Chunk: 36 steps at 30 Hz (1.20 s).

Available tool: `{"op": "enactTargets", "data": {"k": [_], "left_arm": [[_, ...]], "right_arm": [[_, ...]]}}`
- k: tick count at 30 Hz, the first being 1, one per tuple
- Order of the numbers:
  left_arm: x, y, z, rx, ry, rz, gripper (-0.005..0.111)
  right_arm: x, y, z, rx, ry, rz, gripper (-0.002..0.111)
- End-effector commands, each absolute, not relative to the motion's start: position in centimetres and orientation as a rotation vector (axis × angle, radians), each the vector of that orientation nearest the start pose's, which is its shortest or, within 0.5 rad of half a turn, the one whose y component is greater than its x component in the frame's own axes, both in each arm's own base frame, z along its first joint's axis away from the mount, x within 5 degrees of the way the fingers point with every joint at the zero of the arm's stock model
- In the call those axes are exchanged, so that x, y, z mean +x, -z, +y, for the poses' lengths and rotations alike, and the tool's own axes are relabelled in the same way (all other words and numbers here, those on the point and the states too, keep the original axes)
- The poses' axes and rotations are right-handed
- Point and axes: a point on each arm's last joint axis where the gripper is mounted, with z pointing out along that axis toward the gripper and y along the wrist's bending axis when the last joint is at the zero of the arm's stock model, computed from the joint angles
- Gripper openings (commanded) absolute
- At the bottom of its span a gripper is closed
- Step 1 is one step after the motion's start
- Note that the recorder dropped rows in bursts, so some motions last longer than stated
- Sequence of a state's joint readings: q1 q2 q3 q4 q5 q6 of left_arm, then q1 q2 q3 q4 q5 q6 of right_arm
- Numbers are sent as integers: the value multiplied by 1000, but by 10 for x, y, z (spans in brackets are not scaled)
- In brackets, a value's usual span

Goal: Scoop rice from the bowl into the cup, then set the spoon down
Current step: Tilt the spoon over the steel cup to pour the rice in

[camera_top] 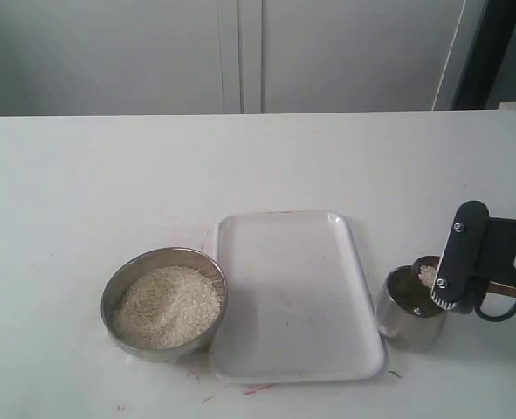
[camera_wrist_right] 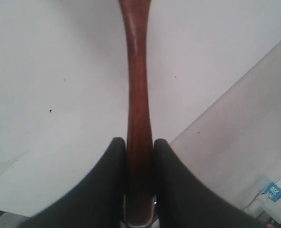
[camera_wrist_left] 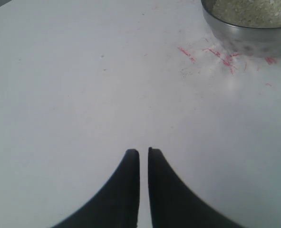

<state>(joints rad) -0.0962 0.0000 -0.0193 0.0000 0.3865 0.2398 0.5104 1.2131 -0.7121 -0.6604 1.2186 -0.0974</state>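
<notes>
The grey metal bowl sits at the front left, filled with off-white rice. The small shiny cup stands at the front right, just beyond the tray's right edge. My right gripper is shut on the handle of the reddish-brown spoon. The spoon's oval end hangs over the cup's mouth with a little rice on it. The right gripper squeezes the handle between both fingers. My left gripper is part open and empty over bare table, short of the bowl. The exterior view does not show it.
A flat white tray lies between bowl and cup. Red scribble marks stain the white table beside the bowl. The table's far edge meets a pale wall.
</notes>
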Motion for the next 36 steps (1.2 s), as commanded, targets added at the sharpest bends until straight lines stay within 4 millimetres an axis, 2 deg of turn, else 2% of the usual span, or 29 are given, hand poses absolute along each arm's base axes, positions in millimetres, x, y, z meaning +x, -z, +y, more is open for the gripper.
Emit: {"op": "enactTargets", "data": {"k": [1,14,28,36], "left_arm": [[51,-178,-5,318,-83,1882,14],[51,-178,-5,318,-83,1882,14],[51,-178,-5,318,-83,1882,14],[51,-178,-5,318,-83,1882,14]], "right_arm": [[183,-247,38,-1325,1006,2609,0],[187,-252,34,-1545,1140,2470,0],[191,-256,31,-1632,1252,2373,0],[194,-255,37,-1705,1292,2309,0]]}}
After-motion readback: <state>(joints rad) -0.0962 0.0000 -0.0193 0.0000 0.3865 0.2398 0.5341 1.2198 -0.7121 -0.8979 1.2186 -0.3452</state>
